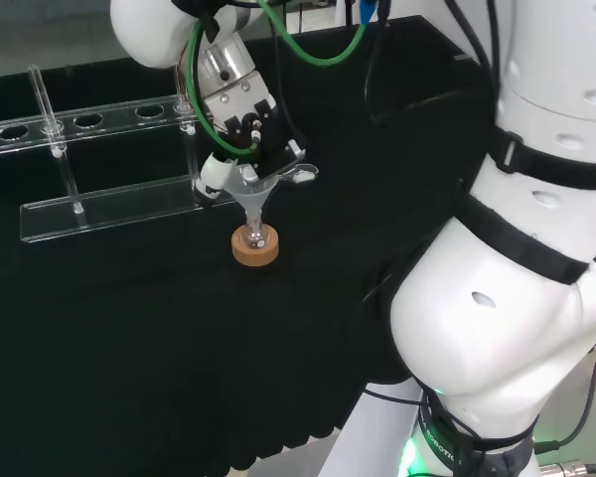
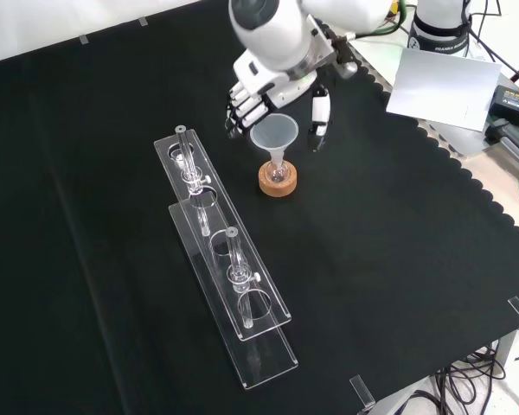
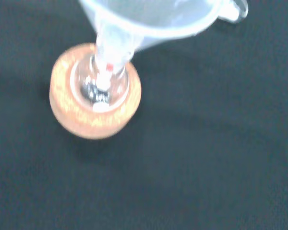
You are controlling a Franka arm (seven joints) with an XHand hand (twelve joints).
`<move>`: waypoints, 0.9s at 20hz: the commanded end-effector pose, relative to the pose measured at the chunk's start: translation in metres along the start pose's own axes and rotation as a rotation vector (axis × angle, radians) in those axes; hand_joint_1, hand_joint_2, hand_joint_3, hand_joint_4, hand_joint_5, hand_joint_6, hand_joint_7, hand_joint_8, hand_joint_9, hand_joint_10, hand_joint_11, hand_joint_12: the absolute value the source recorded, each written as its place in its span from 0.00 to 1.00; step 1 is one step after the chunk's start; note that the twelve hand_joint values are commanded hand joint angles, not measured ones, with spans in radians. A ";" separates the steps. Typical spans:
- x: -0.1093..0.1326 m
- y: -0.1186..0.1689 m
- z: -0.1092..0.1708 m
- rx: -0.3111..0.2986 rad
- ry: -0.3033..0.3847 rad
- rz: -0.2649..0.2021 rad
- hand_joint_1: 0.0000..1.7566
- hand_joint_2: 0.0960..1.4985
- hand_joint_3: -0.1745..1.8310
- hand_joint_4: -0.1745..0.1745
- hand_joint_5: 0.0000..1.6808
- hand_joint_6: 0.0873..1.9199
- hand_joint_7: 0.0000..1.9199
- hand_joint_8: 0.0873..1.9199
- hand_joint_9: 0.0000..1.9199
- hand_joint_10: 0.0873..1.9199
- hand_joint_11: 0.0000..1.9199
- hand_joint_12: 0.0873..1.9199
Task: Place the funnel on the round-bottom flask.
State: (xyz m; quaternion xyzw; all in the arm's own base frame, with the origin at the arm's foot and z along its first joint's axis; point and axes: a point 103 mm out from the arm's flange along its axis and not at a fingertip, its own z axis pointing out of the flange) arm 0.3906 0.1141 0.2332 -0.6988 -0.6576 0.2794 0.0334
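now the clear funnel (image 2: pixel 274 135) stands stem-down in the round-bottom flask (image 2: pixel 278 173); hand (image 2: pixel 272 91) fingers released.

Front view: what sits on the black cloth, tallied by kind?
Funnel: 1
Round-bottom flask: 1
Cork ring stand: 1
Clear tube rack: 1
Glass tubes standing in the rack: 2, one and another
Total: 6
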 end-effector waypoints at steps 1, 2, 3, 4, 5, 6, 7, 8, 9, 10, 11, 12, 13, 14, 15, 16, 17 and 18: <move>-0.024 -0.018 -0.024 -0.182 0.067 -0.046 0.25 0.44 0.18 0.38 0.13 0.00 0.02 0.30 0.15 0.37 0.09 0.78; -0.030 -0.020 -0.025 -0.191 0.082 -0.048 0.26 0.44 0.18 0.39 0.13 0.00 0.03 0.31 0.16 0.36 0.09 0.77; -0.036 -0.022 -0.026 -0.197 0.092 -0.051 0.27 0.45 0.18 0.39 0.14 0.00 0.04 0.32 0.17 0.36 0.10 0.77; -0.042 -0.024 -0.027 -0.199 0.104 -0.051 0.28 0.45 0.18 0.39 0.14 0.00 0.04 0.32 0.17 0.35 0.10 0.76; -0.048 -0.025 -0.027 -0.200 0.126 -0.052 0.28 0.45 0.18 0.39 0.14 0.00 0.05 0.33 0.18 0.35 0.10 0.76; -0.055 -0.026 -0.026 -0.201 0.157 -0.054 0.29 0.46 0.18 0.39 0.15 0.00 0.06 0.33 0.19 0.34 0.11 0.75; -0.060 -0.027 -0.025 -0.199 0.176 -0.055 0.30 0.46 0.18 0.40 0.15 0.00 0.06 0.32 0.20 0.33 0.13 0.74; -0.064 -0.027 -0.024 -0.191 0.195 -0.054 0.30 0.46 0.19 0.39 0.15 0.00 0.07 0.32 0.21 0.33 0.14 0.73; -0.069 -0.027 -0.022 -0.188 0.215 -0.054 0.31 0.46 0.19 0.39 0.15 0.00 0.07 0.32 0.22 0.32 0.15 0.73; -0.073 -0.028 -0.020 -0.182 0.231 -0.051 0.32 0.46 0.19 0.39 0.16 0.00 0.08 0.32 0.22 0.31 0.16 0.72; -0.078 -0.028 -0.018 -0.180 0.243 -0.055 0.32 0.46 0.20 0.39 0.16 0.00 0.08 0.32 0.22 0.31 0.17 0.72; -0.083 -0.028 -0.016 -0.176 0.259 -0.064 0.33 0.46 0.20 0.39 0.16 0.00 0.09 0.32 0.23 0.31 0.18 0.71; -0.089 -0.028 -0.015 -0.179 0.280 -0.066 0.34 0.46 0.20 0.40 0.16 0.00 0.09 0.32 0.23 0.31 0.18 0.71; -0.095 -0.027 -0.013 -0.180 0.295 -0.065 0.34 0.46 0.20 0.40 0.17 0.00 0.09 0.32 0.23 0.30 0.18 0.71; -0.101 -0.026 -0.012 -0.179 0.306 -0.065 0.34 0.46 0.21 0.40 0.17 0.00 0.10 0.32 0.23 0.30 0.19 0.70; -0.107 -0.024 -0.011 -0.174 0.315 -0.065 0.34 0.46 0.21 0.40 0.17 0.00 0.10 0.32 0.24 0.30 0.19 0.70; -0.112 -0.023 -0.010 -0.171 0.323 -0.064 0.34 0.46 0.21 0.40 0.18 0.00 0.11 0.31 0.24 0.30 0.20 0.70; -0.118 -0.021 -0.010 -0.170 0.333 -0.062 0.35 0.46 0.22 0.40 0.18 0.00 0.11 0.31 0.25 0.29 0.20 0.70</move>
